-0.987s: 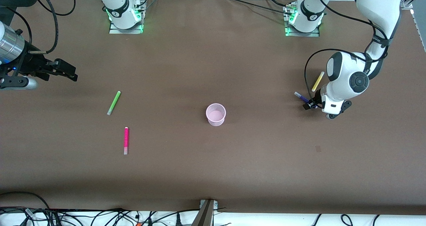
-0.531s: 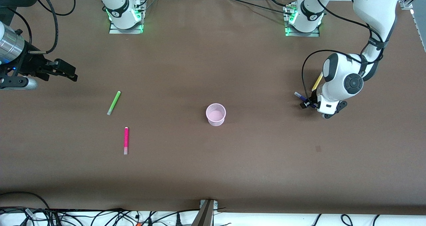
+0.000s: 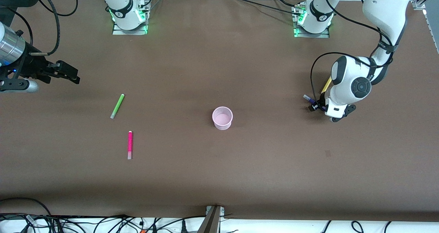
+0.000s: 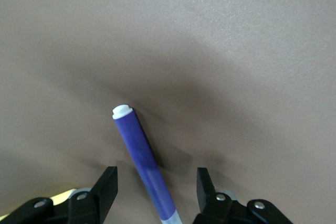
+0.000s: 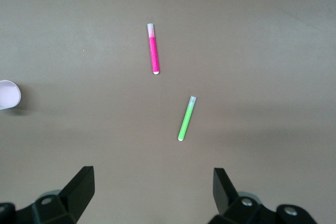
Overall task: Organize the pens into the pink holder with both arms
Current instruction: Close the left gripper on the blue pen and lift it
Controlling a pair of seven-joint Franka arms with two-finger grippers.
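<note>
On the brown bench [image 3: 219, 178]: right tool [image 3: 73, 78] held waiting over its own end, fingers spread wide. Left tool [image 4: 155, 174] set low astride, fingers apart, nothing clamped yet. Pale pink plastic cup holder [image 3: 222, 117] mid-bench. Well apart, toward the left arm's end, slim dark purple pen [image 4: 137, 148] lying flat, long axis running between the fingers, pale cap outward. Judged light, stiff, slick; best pinched mid-barrel.

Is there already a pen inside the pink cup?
No, the pink cup holds nothing, and the green pen and magenta pen lie on the table.

Robot lab (bench [image 3: 192, 71], cables [image 3: 103, 222] etc.)
</note>
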